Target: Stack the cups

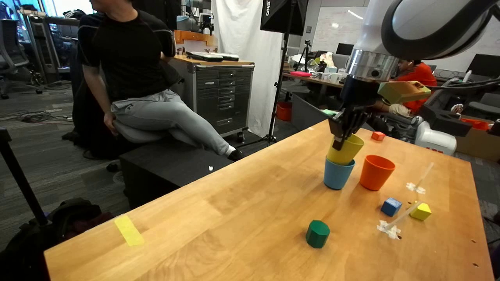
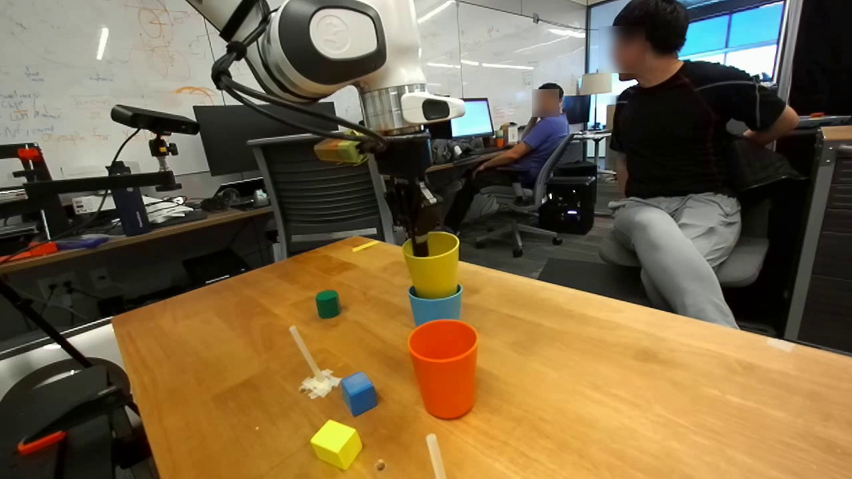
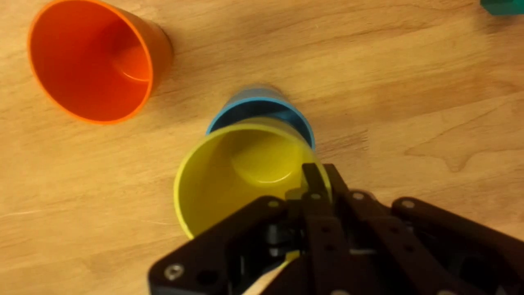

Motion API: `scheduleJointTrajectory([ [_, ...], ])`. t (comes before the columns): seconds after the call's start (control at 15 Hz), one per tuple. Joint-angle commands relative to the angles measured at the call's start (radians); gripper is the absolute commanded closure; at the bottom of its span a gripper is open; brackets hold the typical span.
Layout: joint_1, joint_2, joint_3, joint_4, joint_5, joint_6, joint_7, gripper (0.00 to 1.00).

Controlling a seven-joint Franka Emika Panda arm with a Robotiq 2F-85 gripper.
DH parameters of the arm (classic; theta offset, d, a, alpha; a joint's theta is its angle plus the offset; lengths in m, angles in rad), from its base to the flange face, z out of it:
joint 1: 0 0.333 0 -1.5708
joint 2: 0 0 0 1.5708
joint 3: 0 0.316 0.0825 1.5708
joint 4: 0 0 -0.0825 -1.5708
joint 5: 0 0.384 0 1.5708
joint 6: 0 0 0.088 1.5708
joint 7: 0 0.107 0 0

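Observation:
My gripper (image 1: 339, 143) is shut on the rim of the yellow cup (image 1: 349, 151), one finger inside the wall and one outside, as the wrist view (image 3: 321, 170) shows. The yellow cup (image 3: 229, 176) is slightly tilted and sits over the mouth of the blue cup (image 1: 337, 175). Its bottom is hidden inside the blue cup's rim in both exterior views (image 2: 434, 273); I cannot tell how deep it rests. The blue cup (image 2: 436, 309) stands upright on the table. The orange-red cup (image 1: 375, 173) stands upright and empty beside it, also seen in the wrist view (image 3: 94, 65).
A green block (image 1: 317, 234), a blue cube (image 1: 391, 207), a yellow cube (image 1: 420, 211) and a small red block (image 1: 377, 136) lie on the wooden table (image 1: 250, 218). Thin sticks (image 1: 404, 215) taped to the table rise near the cubes. A person (image 2: 692, 133) sits beside the table.

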Motion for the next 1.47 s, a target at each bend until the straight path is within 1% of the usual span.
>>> scheduleJointTrajectory([
  [0.0,0.004,0.028,-0.004,0.026,0.002,-0.001,0.004,0.99],
  [0.07,0.004,0.032,-0.006,0.022,-0.001,0.003,0.004,0.99],
  [0.13,0.005,0.037,-0.009,0.022,-0.008,-0.002,0.006,0.94],
  [0.2,0.005,0.041,-0.010,0.020,-0.007,0.001,0.006,0.69],
  [0.33,0.004,0.049,-0.014,0.019,-0.008,0.003,0.008,0.66],
  [0.4,0.004,0.051,-0.015,0.019,-0.007,0.002,0.007,0.60],
  [0.6,-0.001,0.046,-0.011,0.019,0.007,-0.002,-0.003,0.35],
  [0.73,-0.003,0.041,-0.009,0.019,0.010,0.000,-0.005,0.21],
  [0.8,-0.002,0.041,-0.010,0.021,0.008,0.000,-0.004,0.13],
  [0.93,-0.002,0.050,-0.012,0.027,0.005,0.001,-0.002,0.00],
  [1.4,-0.004,0.098,-0.027,0.039,-0.012,0.003,0.010,0.00],
])
